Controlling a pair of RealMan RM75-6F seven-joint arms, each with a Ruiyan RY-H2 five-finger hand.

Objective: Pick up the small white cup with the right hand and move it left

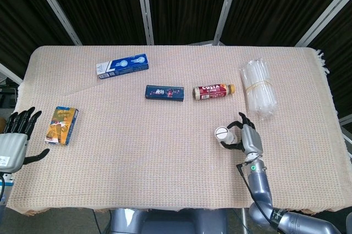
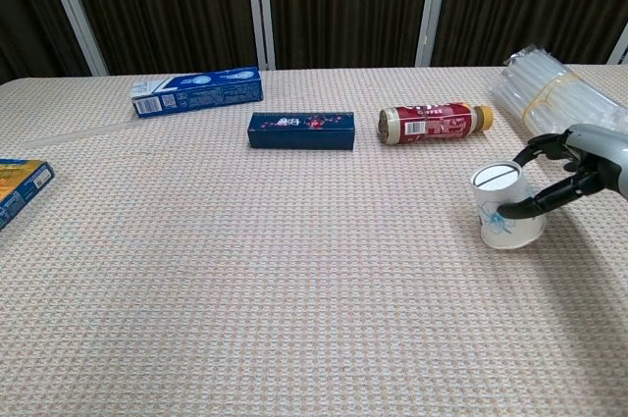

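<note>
The small white cup (image 2: 505, 209) with a blue print is held bottom-up, still tilted, just over the tablecloth, right of centre; in the head view the small white cup (image 1: 223, 134) sits below the brown bottle. My right hand (image 2: 579, 164) reaches in from the right and holds it. The thumb lies against the cup's lower side and the other fingers arch over its top edge. From above, the right hand (image 1: 248, 139) brackets the cup on both sides. My left hand (image 1: 16, 137) hangs open off the table's left edge, far from the cup.
A brown bottle (image 1: 213, 91) and a dark blue box (image 1: 164, 92) lie behind the cup. A blue-white box (image 1: 122, 66) lies at the back left, a yellow packet (image 1: 61, 125) at the left, and a bundle of clear tubes (image 1: 258, 87) at the right.
</note>
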